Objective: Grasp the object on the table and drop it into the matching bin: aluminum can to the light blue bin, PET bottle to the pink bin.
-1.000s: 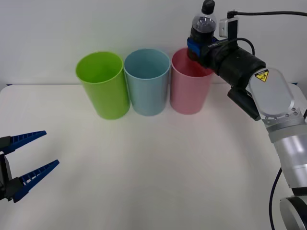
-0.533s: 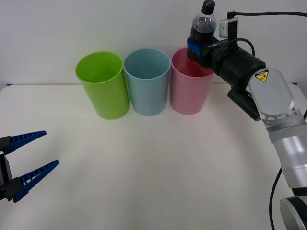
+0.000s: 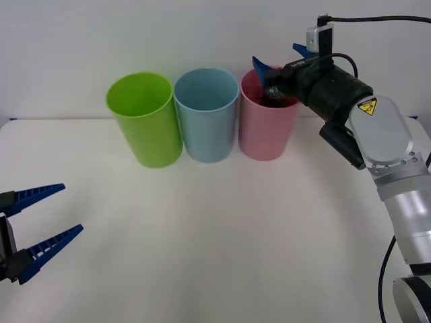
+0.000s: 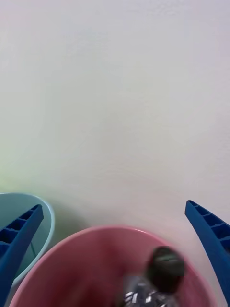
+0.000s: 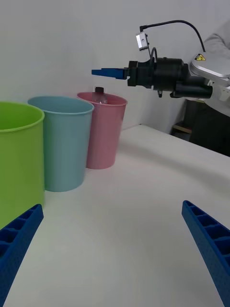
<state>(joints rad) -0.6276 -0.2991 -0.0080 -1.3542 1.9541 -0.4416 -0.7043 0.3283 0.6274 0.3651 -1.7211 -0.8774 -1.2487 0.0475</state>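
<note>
My right gripper (image 3: 279,59) hangs open just above the pink bin (image 3: 266,134), its blue fingers spread on either side of the rim. The PET bottle (image 3: 275,96) is inside the pink bin, free of the fingers. In the right wrist view its black cap (image 4: 165,268) and clear body sit low inside the pink bin (image 4: 91,259). From the left wrist view the cap (image 5: 99,90) pokes just above the pink rim, below the right gripper (image 5: 110,72). The light blue bin (image 3: 205,128) stands just left of the pink one. My left gripper (image 3: 71,208) rests open at the near left.
A lime green bin (image 3: 145,121) stands left of the light blue one, the three touching in a row at the back of the white table (image 3: 202,235). A plain wall rises right behind them.
The right gripper opened and let go of the bottle, which dropped from between its fingers into the pink bin. The left arm has not moved.
</note>
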